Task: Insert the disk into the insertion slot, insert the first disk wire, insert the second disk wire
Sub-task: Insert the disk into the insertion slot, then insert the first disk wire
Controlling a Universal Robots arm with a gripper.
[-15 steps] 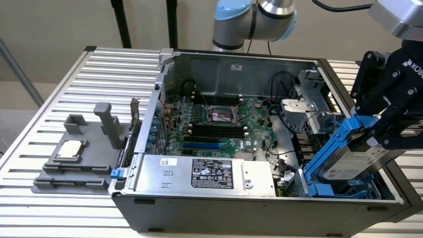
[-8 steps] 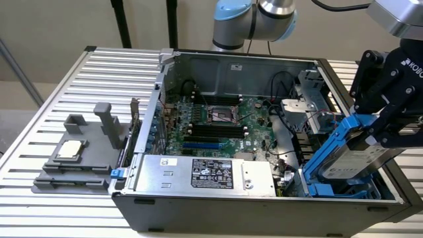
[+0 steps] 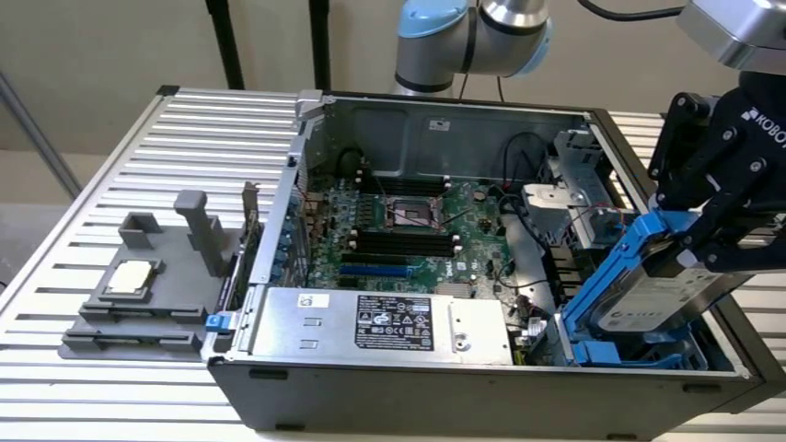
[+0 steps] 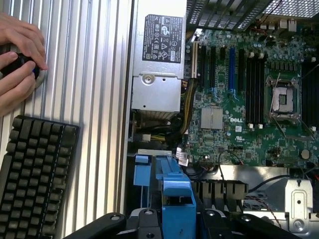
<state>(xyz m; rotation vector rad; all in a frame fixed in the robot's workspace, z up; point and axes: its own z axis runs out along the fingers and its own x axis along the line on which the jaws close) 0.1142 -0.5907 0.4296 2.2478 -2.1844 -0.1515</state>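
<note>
Silver arm (image 3: 516, 28) with pale-blue joint caps (image 3: 430, 18), black tool (image 3: 719, 221) with white lettering (image 3: 764, 124), black cable (image 3: 627, 11).

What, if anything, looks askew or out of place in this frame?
The disk stands steeply tilted in the gripper, its lower end at the insertion slot, not seated flat. Beside the case, a person's hand holds a dark object near a keyboard on the slatted table. Nothing looks damaged or spilled.

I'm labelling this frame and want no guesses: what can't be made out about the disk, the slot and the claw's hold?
- Insertion slot: exterior view, mouth covered by the tilted disk; how far in it sits is unclear.
- Claw: exterior view, where it meets the disk is hidden by its own fingers.
- Disk label: exterior view, print too small to read.
- Hand: wrist view, covers the dark thing under it.
</note>
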